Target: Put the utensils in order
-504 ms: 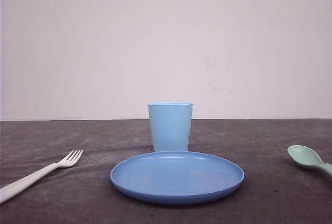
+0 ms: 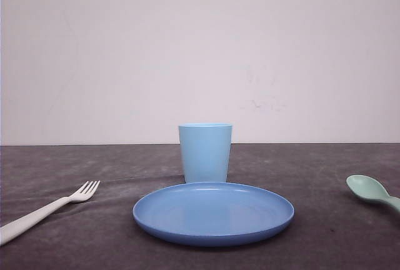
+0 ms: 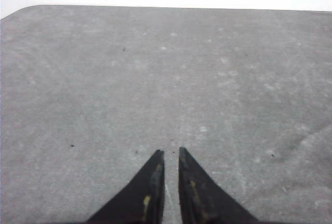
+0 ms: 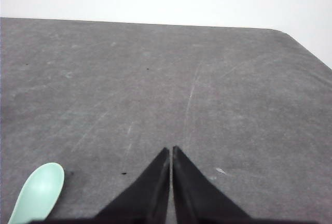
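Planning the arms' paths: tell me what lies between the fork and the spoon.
In the front view, the blue plate lies between the fork and the spoon, with the cup standing just behind it. The rest is bare tabletop.

The fork [image 2: 47, 209] lay flat on the dark cloth at about eight o'clock in the front view, slim and white, its four tines aimed toward two o'clock and its handle running off toward the lower left edge. The spoon [image 2: 373, 192] rested at about four o'clock, mint green, oval bowl facing up, handle cut off by the right edge. In the right wrist view, the spoon's bowl [image 4: 37, 193] lay just beside the fingers.
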Available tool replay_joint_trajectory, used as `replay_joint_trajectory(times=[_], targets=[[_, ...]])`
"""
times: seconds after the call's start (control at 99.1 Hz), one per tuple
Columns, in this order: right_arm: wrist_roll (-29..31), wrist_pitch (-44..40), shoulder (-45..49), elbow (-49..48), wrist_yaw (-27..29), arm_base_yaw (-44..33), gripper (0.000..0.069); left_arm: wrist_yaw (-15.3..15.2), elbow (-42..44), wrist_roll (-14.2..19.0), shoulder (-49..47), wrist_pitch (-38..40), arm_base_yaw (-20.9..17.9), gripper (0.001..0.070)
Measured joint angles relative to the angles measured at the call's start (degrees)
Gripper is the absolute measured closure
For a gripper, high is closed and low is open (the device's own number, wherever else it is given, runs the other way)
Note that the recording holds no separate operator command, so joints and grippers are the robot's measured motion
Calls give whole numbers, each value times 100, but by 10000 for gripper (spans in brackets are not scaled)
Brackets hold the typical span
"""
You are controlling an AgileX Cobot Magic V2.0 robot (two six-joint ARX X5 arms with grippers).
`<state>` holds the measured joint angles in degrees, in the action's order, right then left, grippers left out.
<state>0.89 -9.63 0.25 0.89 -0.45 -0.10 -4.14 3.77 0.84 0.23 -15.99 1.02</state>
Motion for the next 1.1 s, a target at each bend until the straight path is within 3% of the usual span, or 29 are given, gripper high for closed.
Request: replay_joint_trajectory(times=[0.857, 0.938, 1.1], targets=[[87, 0, 0, 0, -46, 0, 684, 2, -2, 33, 0, 22, 0, 685], [365, -2, 0, 0, -251, 0, 684, 7, -39, 254, 0, 146, 0, 685], [1370, 9, 0, 0, -597, 0, 684, 7, -55, 1091, 0, 199, 0, 685]])
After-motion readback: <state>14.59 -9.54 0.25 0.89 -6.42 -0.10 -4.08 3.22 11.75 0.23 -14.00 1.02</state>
